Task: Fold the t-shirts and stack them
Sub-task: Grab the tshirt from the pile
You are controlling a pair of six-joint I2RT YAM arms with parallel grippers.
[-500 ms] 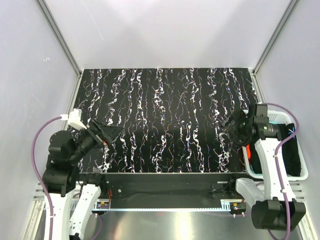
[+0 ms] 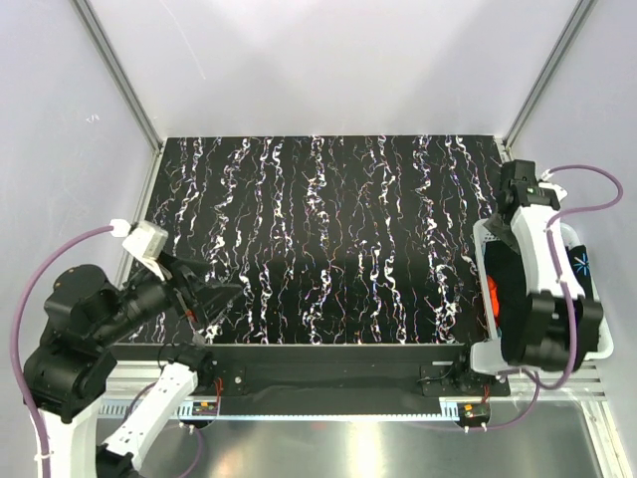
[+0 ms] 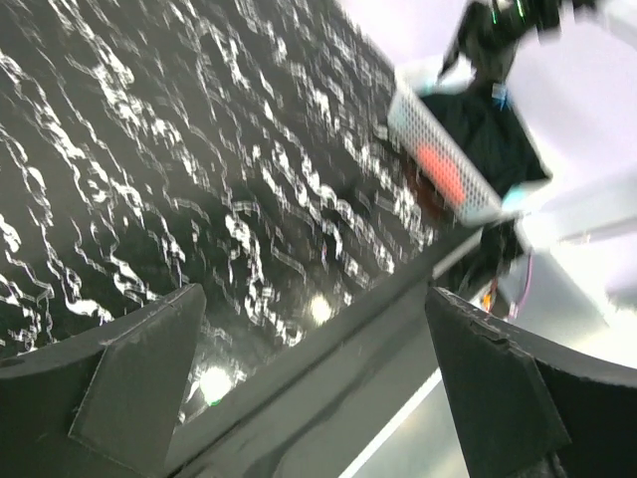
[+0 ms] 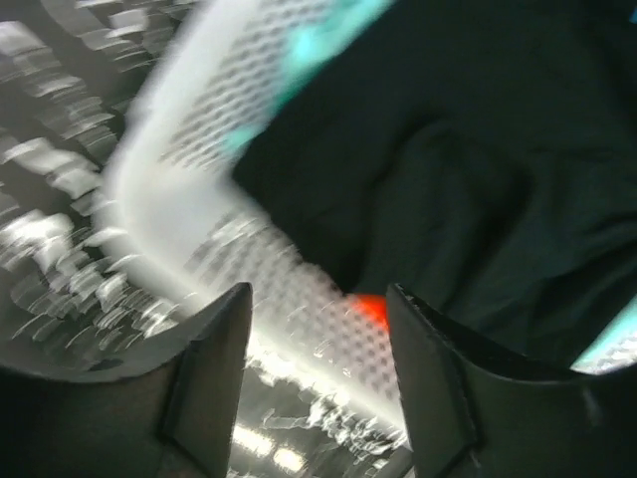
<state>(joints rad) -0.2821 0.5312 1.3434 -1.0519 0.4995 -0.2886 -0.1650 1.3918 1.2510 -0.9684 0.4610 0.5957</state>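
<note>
A large black t-shirt (image 2: 594,311) fills the white lattice basket (image 2: 482,237) at the table's right edge. An orange-red t-shirt (image 2: 491,295) shows through the basket's left wall, and a small turquoise mark (image 2: 582,262) lies on the black cloth. My right gripper (image 2: 515,197) hangs over the basket's far left corner. In the right wrist view it (image 4: 318,373) is open and empty above the basket wall (image 4: 199,169), with the black t-shirt (image 4: 448,149), the orange-red patch (image 4: 370,309) and turquoise cloth (image 4: 318,40) beyond. My left gripper (image 2: 221,299) is open and empty over the table's near left corner.
The black marbled tabletop (image 2: 328,229) carries no shirt. In the blurred left wrist view, the open left gripper (image 3: 314,373) looks across the table's front rail at the basket (image 3: 438,139) and the right arm (image 3: 498,30). White walls close in the left, back and right.
The right arm has swung from the table's right edge to over the basket's far corner. The left arm has pulled back to the left, its gripper now lower and pointing right.
</note>
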